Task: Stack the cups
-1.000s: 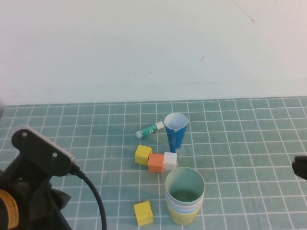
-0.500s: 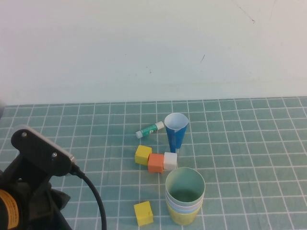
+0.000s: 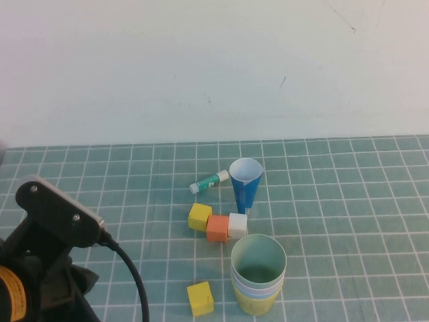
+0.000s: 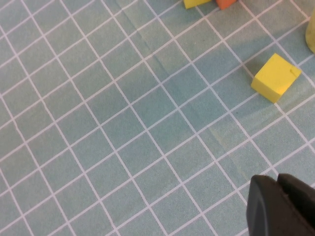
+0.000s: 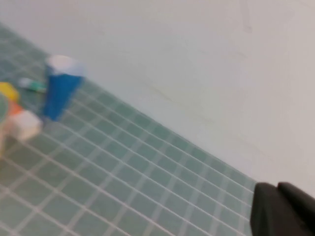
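Blocks [image 3: 218, 225] crowding stacked cups [image 3: 258, 272]

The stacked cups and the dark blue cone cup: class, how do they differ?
The stacked cups are wide and nested, pale green inside on top; the dark blue cone cup is narrow, single and tapers sharply. The stack stands nearer the robot, beyond the row of blocks from the cone. Both stand upright, mouths open upward.

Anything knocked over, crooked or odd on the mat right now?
Nothing stands out. The stack of cups sits upright and nested; the dark blue cone cup stands upright too. Left gripper and right gripper are off to the sides, jaws shut, empty.
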You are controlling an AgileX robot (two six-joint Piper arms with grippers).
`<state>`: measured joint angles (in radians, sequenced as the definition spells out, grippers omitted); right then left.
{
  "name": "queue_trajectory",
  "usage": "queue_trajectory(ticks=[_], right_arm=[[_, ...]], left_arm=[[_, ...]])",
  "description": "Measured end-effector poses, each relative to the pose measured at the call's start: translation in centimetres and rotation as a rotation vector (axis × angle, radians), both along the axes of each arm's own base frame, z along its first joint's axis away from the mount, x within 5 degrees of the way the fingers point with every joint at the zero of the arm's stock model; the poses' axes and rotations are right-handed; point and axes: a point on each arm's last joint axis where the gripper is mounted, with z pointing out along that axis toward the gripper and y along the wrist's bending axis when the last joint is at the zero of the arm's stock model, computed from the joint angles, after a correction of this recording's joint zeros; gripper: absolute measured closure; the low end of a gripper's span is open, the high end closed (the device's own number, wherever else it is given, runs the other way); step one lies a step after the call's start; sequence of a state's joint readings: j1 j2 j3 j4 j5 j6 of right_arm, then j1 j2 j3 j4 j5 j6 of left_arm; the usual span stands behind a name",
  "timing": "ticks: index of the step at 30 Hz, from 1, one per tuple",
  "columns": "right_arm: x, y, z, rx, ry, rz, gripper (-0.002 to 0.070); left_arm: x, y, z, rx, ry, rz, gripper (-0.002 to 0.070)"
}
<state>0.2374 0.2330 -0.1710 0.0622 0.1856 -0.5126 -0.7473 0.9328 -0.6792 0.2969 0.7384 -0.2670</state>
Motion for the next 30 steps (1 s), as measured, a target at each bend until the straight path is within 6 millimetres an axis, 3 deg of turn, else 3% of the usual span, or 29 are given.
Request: queue_trajectory(ticks=[8, 13, 30], right_arm=[[-1.5, -2.1, -3.7, 0.073, -0.05, -0.317, 0.0678], [-1.7, -2.4, -6.0, 0.194, 0.058, -0.408, 0.0678], [-1.9, -2.7, -6.4, 0.264, 0.117, -0.461, 0.0678]], left_arm=[[0.0, 0.0, 0.0, 0.0, 0.0, 0.0, 0.0676], [0.0, 0.0, 0.0, 0.0, 0.0, 0.0, 0.0676], [0.0, 0.0, 0.0, 0.0, 0.0, 0.0, 0.0676]])
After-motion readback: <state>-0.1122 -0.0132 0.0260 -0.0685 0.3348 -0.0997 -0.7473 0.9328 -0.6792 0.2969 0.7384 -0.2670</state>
